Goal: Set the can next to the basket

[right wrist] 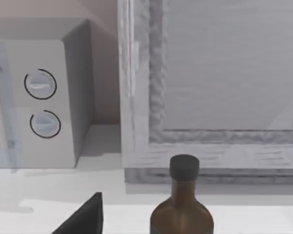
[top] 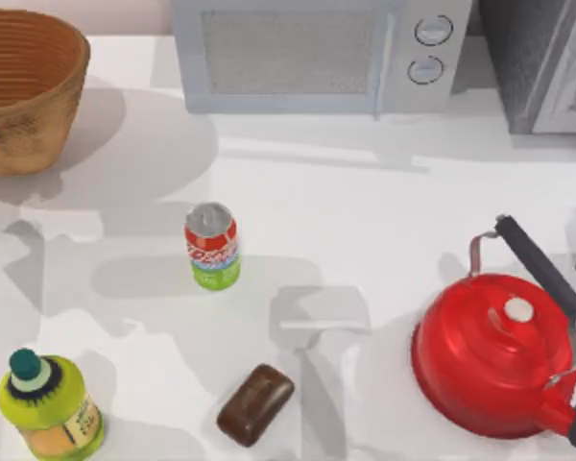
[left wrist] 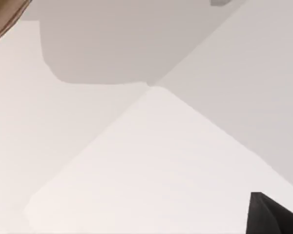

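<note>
The basket (top: 38,120) sits at the table's far left, near the left gripper (left wrist: 271,217). The can (top: 212,247) stands upright mid-table, well apart from that gripper and the right gripper (right wrist: 83,219). I cannot tell whether either gripper is open or closed.

Counter (top: 365,202): white, with soft shadows across it. Microwave (top: 322,53) at the back centre, two round dials on its right side. Grey cabinet-like unit (top: 542,62) just beside it, back right corner. Red kettle (top: 499,355) front right, dark handle arched over a white lid knob. Brown soap-like bar (top: 256,403) front centre, lying tilted. Lime-green bottle (top: 50,405) with dark-green cap, front left. Right wrist view: brown bottle (right wrist: 181,214), black cap, upright before the grey unit.
</note>
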You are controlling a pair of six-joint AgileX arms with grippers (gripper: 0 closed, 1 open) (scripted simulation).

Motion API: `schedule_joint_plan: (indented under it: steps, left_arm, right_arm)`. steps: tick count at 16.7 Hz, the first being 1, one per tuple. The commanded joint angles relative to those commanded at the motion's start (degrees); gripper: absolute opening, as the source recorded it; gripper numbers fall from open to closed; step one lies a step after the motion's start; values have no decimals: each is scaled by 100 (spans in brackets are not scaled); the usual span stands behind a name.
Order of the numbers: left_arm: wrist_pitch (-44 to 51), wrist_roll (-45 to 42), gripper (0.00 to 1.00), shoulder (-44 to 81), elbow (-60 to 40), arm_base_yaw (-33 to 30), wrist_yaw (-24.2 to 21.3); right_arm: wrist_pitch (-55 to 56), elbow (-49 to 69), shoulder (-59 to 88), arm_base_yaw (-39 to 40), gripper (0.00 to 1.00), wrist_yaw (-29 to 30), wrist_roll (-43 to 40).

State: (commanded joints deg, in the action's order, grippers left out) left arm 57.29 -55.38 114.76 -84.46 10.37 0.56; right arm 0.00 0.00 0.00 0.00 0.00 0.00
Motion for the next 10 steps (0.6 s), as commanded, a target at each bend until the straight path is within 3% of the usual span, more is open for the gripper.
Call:
schedule_joint_plan:
  steps: [4,10]
  left_arm:
    - [-259,1081,0,-135,-423,-194,255]
    - [-326,4003,0,183,-1152,-1284,463]
  right_arm:
    - [0,0,0,0,100,0,0]
    - [0,0,0,0,100,0,0]
